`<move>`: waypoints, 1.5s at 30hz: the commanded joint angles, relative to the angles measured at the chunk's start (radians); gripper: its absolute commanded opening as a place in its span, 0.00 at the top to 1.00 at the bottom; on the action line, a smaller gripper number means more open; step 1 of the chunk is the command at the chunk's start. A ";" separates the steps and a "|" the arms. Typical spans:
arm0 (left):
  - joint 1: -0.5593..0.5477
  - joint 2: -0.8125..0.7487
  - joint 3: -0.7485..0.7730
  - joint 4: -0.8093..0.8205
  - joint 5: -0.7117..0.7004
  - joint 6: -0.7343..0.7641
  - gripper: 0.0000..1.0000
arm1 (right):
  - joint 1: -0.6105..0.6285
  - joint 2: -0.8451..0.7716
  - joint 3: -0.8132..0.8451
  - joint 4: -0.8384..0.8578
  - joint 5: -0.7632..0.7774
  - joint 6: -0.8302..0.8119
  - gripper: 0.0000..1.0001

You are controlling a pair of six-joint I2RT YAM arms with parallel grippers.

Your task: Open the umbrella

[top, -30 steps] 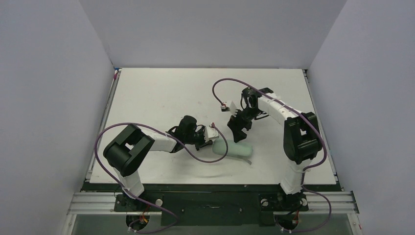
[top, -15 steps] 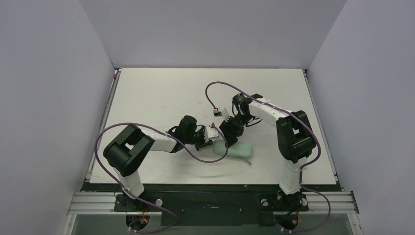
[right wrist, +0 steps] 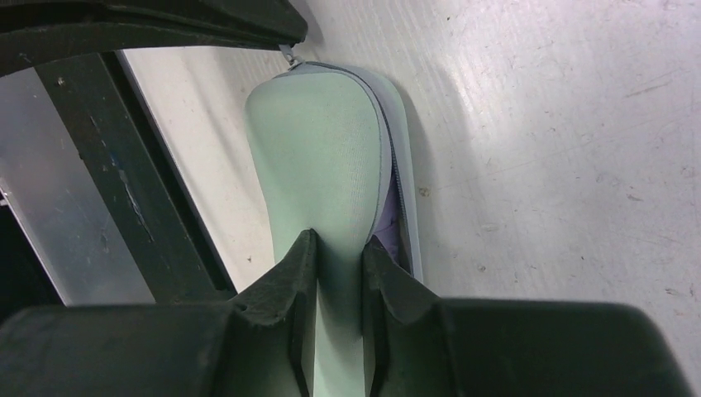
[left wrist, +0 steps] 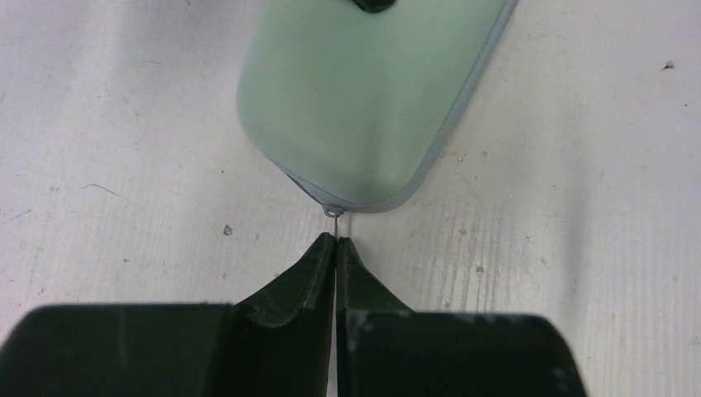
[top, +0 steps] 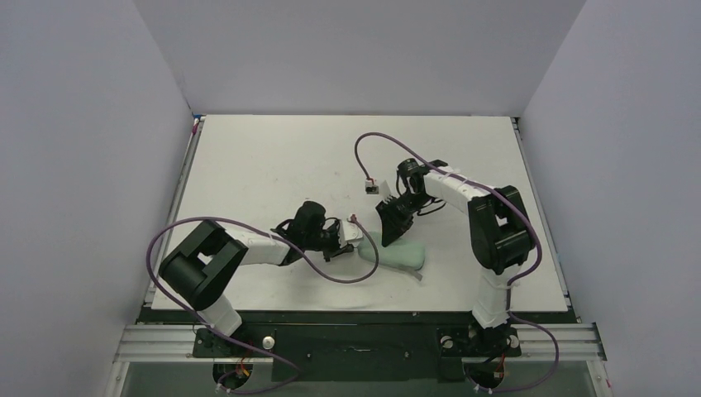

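Right end effector (right wrist: 339, 240) dropped onto the green zip case (top: 401, 255), now clamped on its cover; left end effector (left wrist: 335, 240) pinches the zip pull (left wrist: 333, 212) at the case's end. Unzipping likely next.

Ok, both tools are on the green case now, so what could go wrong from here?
The left tool holds only the tiny zip pull by its very tips; a tug may slip it free. The right tool pinches just a thin fold of the case, so the case could drag across the table instead of unzipping. At the open seam lavender fabric shows and might catch in the zip.
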 commanded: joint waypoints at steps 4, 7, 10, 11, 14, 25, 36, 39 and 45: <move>-0.018 -0.035 -0.021 -0.024 0.035 0.005 1.00 | -0.056 -0.027 -0.054 0.201 0.114 0.116 1.00; -0.034 -0.026 -0.017 0.004 0.017 -0.019 1.00 | -0.077 -0.047 -0.084 0.306 0.097 0.218 1.00; -0.047 -0.007 -0.002 0.033 0.014 -0.062 1.00 | -0.075 -0.086 -0.131 0.383 0.092 0.323 1.00; -0.051 -0.004 0.004 0.038 0.014 -0.069 1.00 | -0.074 -0.096 -0.145 0.432 0.095 0.372 1.00; -0.069 0.012 0.011 0.063 0.016 -0.087 1.00 | -0.072 -0.134 -0.196 0.547 0.113 0.459 1.00; -0.089 0.086 0.052 0.147 -0.010 -0.133 1.00 | -0.057 -0.155 -0.266 0.741 0.168 0.691 1.00; -0.150 0.111 0.069 0.176 -0.014 -0.152 1.00 | -0.055 -0.142 -0.271 0.833 0.207 0.782 1.00; -0.152 0.100 0.077 0.165 -0.020 -0.171 1.00 | -0.055 -0.145 -0.258 0.820 0.182 0.774 1.00; -0.048 -0.041 0.069 0.085 0.020 -0.294 0.32 | -0.030 -0.186 -0.204 0.678 0.118 0.632 0.92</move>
